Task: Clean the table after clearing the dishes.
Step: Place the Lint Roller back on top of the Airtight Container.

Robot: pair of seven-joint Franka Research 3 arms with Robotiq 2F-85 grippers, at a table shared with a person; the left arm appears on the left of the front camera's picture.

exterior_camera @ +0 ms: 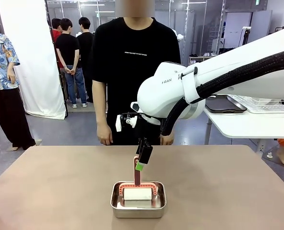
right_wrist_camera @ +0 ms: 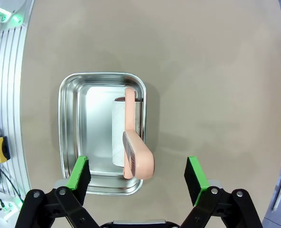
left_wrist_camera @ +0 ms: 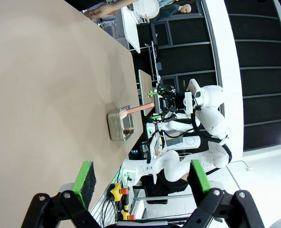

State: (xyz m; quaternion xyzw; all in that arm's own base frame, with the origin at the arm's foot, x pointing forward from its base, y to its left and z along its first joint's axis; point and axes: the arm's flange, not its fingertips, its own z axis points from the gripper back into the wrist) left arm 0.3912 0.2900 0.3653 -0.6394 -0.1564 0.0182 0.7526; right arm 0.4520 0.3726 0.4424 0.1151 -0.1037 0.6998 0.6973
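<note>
The taupe-brown table [exterior_camera: 60, 191] carries a shiny steel pan [exterior_camera: 137, 213] near its front middle. In the pan stands a lint roller [exterior_camera: 138, 194] with a white roll and a pink handle [exterior_camera: 136, 173] pointing up. My right gripper [exterior_camera: 141, 166] hangs just above it. In the right wrist view the right gripper [right_wrist_camera: 138, 173] is open, the handle's end [right_wrist_camera: 138, 164] lies between the green pads [right_wrist_camera: 81, 172], and neither pad touches it. My left gripper [left_wrist_camera: 143, 176] is open and empty, off the table's side, looking along the table [left_wrist_camera: 36, 95] at the pan [left_wrist_camera: 119, 124]. The dishes are in the rack on the side table.
A person in a black shirt stands at the far edge with a hand [exterior_camera: 104, 139] hanging down. At the right a white side table [exterior_camera: 247, 125] holds a wire rack [exterior_camera: 266, 101] and a dark tray [exterior_camera: 223, 104]. Bare tabletop surrounds the pan.
</note>
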